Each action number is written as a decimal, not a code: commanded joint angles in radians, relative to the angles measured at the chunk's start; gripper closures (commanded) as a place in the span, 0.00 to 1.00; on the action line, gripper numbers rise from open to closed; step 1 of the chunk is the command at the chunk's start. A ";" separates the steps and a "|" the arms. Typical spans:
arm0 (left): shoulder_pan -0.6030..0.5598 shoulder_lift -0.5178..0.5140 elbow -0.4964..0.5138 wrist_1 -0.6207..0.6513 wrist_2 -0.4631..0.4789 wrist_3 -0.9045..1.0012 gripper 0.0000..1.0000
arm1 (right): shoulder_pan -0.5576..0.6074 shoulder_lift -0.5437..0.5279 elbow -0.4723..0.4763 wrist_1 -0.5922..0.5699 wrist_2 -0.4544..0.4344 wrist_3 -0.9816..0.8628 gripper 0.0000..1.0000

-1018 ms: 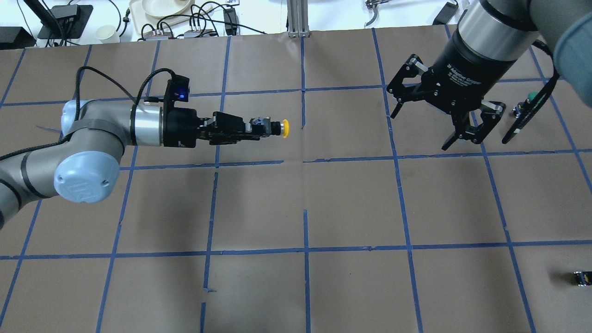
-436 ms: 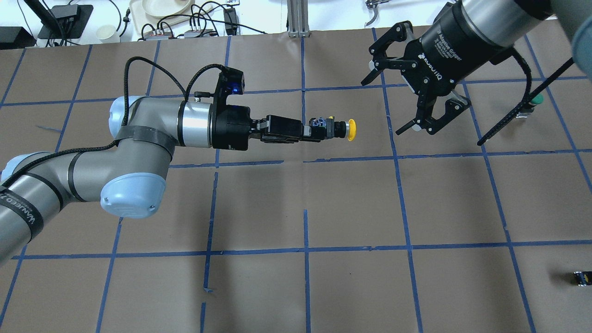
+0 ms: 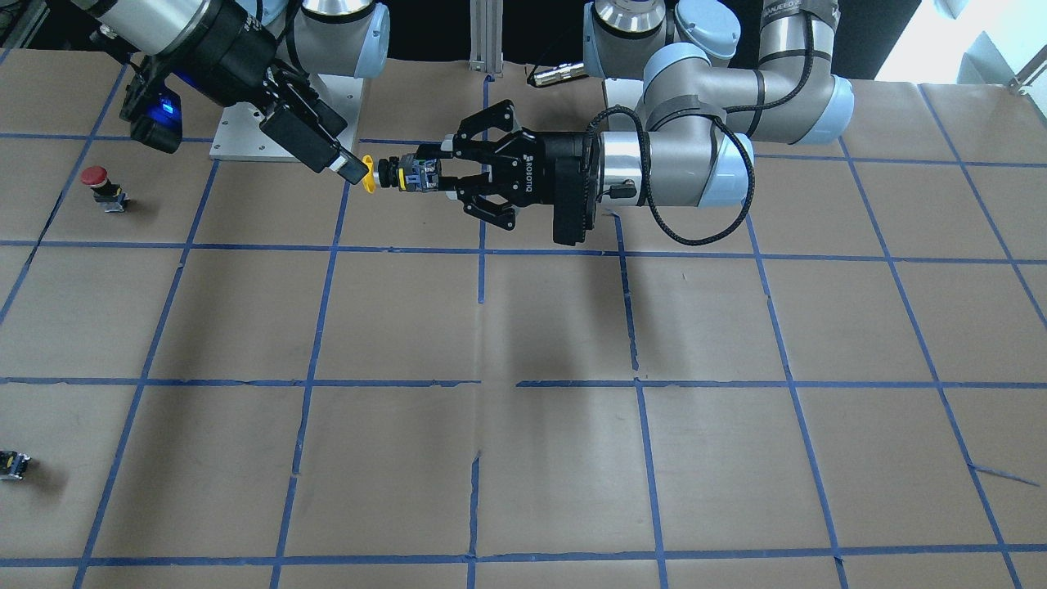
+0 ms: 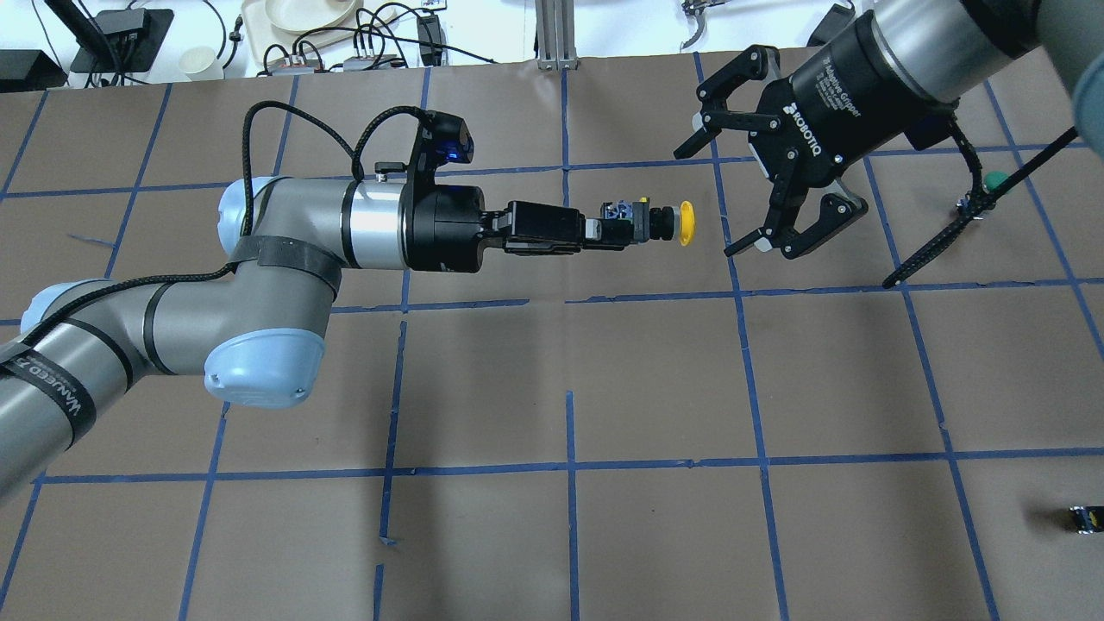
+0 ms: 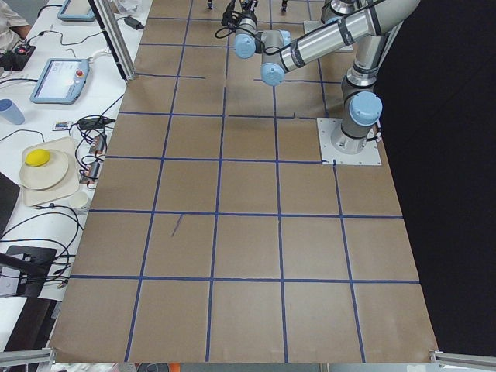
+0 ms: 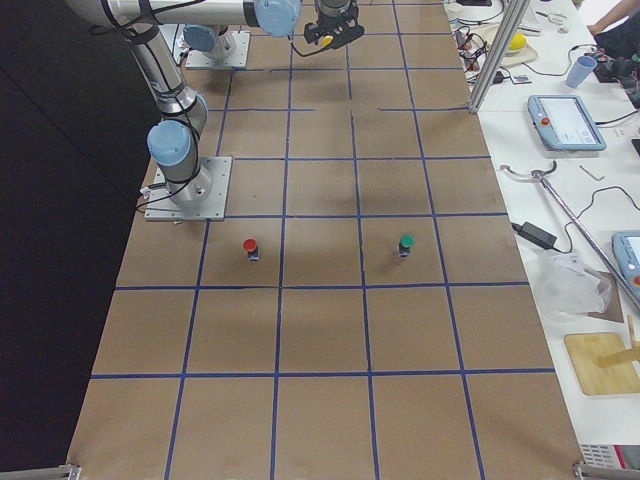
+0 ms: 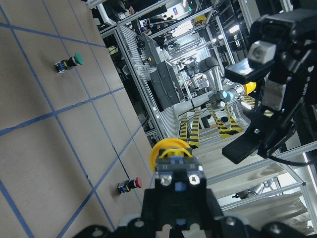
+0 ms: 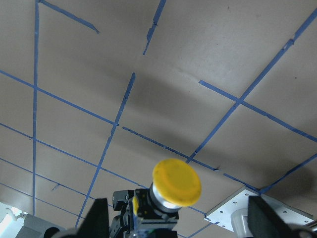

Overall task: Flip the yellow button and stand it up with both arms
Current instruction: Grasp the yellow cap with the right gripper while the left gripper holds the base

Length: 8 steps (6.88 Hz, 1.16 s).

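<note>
The yellow button (image 4: 686,222) is held in the air, lying horizontal, by my left gripper (image 4: 614,228), which is shut on its black-and-grey body. The yellow cap points at my right gripper (image 4: 709,200), which is open, its fingers spread either side of the cap line and a short gap away. In the front view the cap (image 3: 369,173) sits just beside a right fingertip (image 3: 352,170), with the left gripper (image 3: 425,176) behind it. The right wrist view shows the cap (image 8: 177,182) head-on between its own fingers. The left wrist view shows the button (image 7: 171,151) and the right gripper's fingers (image 7: 252,144) beyond.
A red-capped button (image 3: 96,178) and a green-capped button (image 4: 994,183) stand on the brown, blue-taped table (image 4: 655,379) on the right arm's side. The red-capped button stands nearer the table's front edge. Cables and a plate lie beyond the far edge.
My left arm has carried the yellow button to the right, toward the right gripper. The right gripper has swung up and turned to face the cap, staying open.
</note>
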 commanded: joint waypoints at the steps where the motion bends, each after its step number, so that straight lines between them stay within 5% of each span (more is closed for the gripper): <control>1: -0.001 -0.001 0.005 0.005 -0.040 -0.001 1.00 | 0.001 -0.007 0.030 0.003 0.033 0.030 0.00; 4: -0.002 0.007 0.004 0.005 -0.043 -0.001 1.00 | 0.002 -0.013 0.027 0.016 0.065 0.042 0.06; 7: -0.005 0.010 -0.001 0.005 -0.045 -0.002 1.00 | -0.002 -0.011 0.024 0.006 0.063 0.039 0.36; 8: -0.007 0.010 -0.001 0.005 -0.045 -0.002 1.00 | -0.004 -0.011 0.023 0.006 0.068 0.034 0.57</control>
